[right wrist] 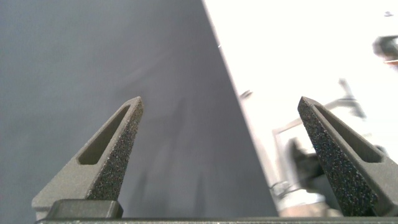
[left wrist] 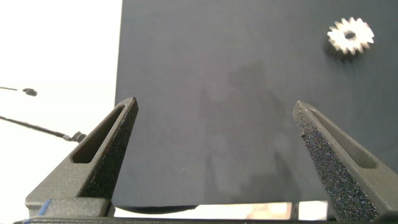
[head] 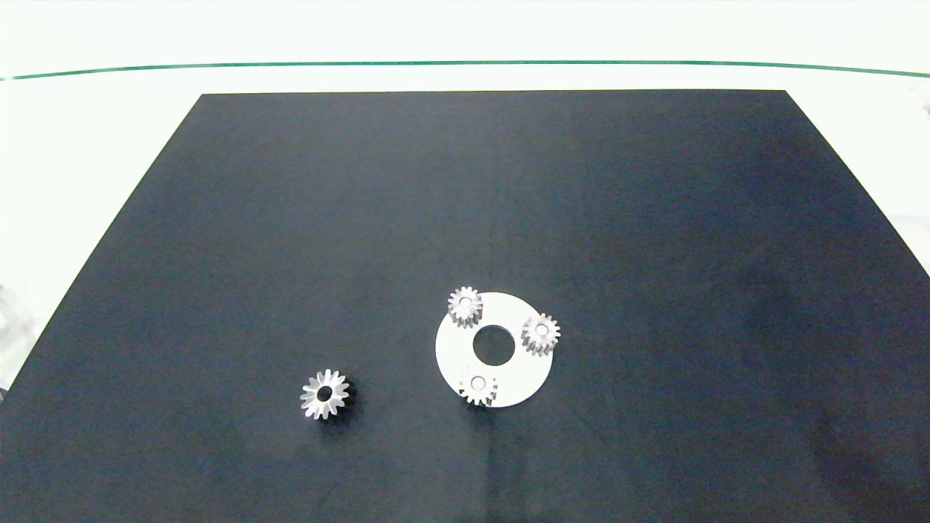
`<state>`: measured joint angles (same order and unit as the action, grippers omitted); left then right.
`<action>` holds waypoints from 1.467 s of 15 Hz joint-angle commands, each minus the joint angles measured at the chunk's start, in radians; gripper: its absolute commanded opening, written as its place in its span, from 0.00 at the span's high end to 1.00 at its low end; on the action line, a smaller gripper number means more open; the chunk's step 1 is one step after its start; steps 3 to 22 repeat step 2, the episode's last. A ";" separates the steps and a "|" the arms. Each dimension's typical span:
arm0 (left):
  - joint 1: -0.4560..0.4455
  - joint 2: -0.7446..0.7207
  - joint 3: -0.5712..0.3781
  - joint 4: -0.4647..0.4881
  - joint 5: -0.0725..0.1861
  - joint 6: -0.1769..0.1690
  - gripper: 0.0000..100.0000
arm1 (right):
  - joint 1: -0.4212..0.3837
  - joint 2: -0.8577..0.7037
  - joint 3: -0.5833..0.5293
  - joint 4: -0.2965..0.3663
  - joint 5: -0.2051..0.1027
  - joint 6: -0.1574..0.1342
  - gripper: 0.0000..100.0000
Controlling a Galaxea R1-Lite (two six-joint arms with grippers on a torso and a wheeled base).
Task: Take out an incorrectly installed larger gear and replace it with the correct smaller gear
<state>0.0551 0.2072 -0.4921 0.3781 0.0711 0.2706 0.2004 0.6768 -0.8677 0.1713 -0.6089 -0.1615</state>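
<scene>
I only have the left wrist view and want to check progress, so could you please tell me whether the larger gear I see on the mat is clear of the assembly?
Observer: Yes. The larger gear lies on the mat, apart from the white disc.
Operator: What sits on the disc?
Observer: Three small gears, spaced near its rim.
Operator: And the right gripper?
Observer: The right gripper is open and empty, over the mat's edge.

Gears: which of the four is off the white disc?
The larger gear with long pointed teeth, alone on the black mat. The three small gears sit on the disc.
</scene>
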 commanded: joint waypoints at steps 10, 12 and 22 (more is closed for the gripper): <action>-0.008 -0.121 0.001 0.008 0.010 -0.013 0.00 | -0.159 -0.488 0.044 0.073 -0.058 -0.098 0.00; -0.008 -0.121 0.001 0.008 0.010 -0.013 0.00 | -0.159 -0.488 0.044 0.073 -0.058 -0.098 0.00; -0.008 -0.121 0.001 0.008 0.010 -0.013 0.00 | -0.159 -0.488 0.044 0.073 -0.058 -0.098 0.00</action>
